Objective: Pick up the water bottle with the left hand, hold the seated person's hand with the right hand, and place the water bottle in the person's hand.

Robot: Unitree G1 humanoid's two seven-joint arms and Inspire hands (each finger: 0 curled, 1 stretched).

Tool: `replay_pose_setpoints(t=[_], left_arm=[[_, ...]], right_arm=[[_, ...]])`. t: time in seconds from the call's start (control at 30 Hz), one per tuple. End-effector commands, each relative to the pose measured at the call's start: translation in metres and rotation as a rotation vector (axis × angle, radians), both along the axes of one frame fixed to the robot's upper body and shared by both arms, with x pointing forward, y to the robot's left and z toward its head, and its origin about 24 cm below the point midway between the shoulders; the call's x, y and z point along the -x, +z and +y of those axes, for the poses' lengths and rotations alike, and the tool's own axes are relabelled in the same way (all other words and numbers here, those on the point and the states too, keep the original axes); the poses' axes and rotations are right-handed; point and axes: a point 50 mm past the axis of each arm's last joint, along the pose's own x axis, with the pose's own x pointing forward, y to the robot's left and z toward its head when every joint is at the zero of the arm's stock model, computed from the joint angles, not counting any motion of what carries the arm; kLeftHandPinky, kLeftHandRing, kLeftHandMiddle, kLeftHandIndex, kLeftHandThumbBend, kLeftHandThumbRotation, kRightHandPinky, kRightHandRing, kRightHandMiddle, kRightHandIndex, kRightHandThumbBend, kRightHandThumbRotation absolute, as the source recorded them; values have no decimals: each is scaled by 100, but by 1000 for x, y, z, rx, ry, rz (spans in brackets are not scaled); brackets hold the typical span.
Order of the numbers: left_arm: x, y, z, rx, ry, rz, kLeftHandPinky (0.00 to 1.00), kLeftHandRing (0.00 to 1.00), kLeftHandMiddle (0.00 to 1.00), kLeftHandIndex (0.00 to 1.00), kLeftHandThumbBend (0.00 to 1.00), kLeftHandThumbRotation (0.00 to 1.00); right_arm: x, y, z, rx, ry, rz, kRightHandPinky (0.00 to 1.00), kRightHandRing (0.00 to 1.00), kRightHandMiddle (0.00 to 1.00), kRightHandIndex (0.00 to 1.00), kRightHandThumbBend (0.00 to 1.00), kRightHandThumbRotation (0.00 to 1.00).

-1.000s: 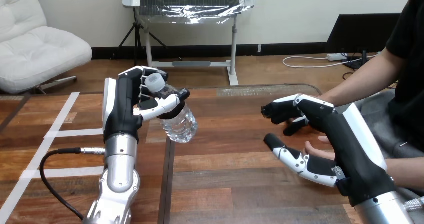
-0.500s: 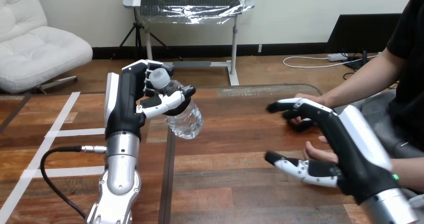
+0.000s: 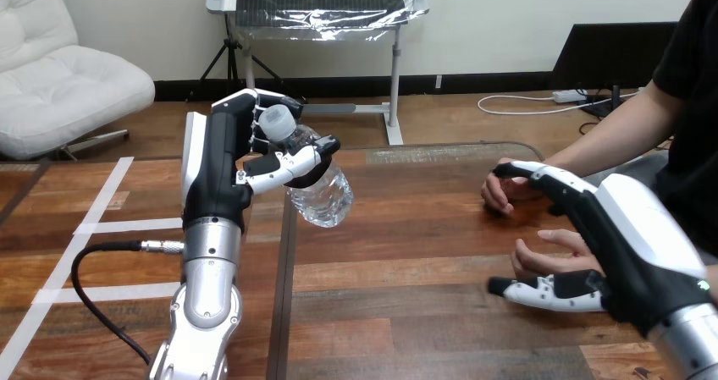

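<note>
Over the table, the left hand, fingers curled round the water bottle, holds it aloft, cap up and base tilted rightward, well left of the person's hand, which lies unclasped between the open right hand's spread fingers and thumb.

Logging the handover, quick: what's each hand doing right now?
Left hand: shut on the water bottle, held up.
Right hand: open, fingers straight, beside the person's hands, not curled round them.

Clear water bottle, white cap; brown table.
</note>
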Motion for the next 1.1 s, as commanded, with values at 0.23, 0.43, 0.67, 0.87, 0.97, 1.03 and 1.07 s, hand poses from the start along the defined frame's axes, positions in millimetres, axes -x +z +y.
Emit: replay_pose_setpoints(t=[0.23,0.43,0.67,0.87,0.97,1.03,1.07], left_arm=[[-5,23,-4,3,-28,-93,40,42,45,49,68,0],[-5,22,-4,6,-28,-88,40,42,46,49,67,0],[-5,22,-3,6,-26,-92,40,42,46,49,68,0],[-5,22,-3,8,-26,-93,40,42,46,49,67,0],[-5,22,-3,7,-26,-92,39,42,46,49,67,0],[-5,22,-3,4,-29,-91,39,42,46,49,67,0],[-5,22,-3,3,-30,-91,40,42,46,49,67,0]], right_arm=[[-16,28,-10,187,-16,-49,77,88,89,86,87,0],[-19,30,-15,239,-36,-28,80,89,89,85,89,0],[-24,30,-24,283,-85,36,82,90,89,85,89,0],[-28,28,-32,317,-119,79,82,90,89,85,89,0],[-30,28,-35,342,-137,107,82,90,89,85,89,0],[-35,24,-41,395,-158,152,82,90,89,85,89,0],[-38,22,-44,427,-170,177,81,89,89,85,89,0]])
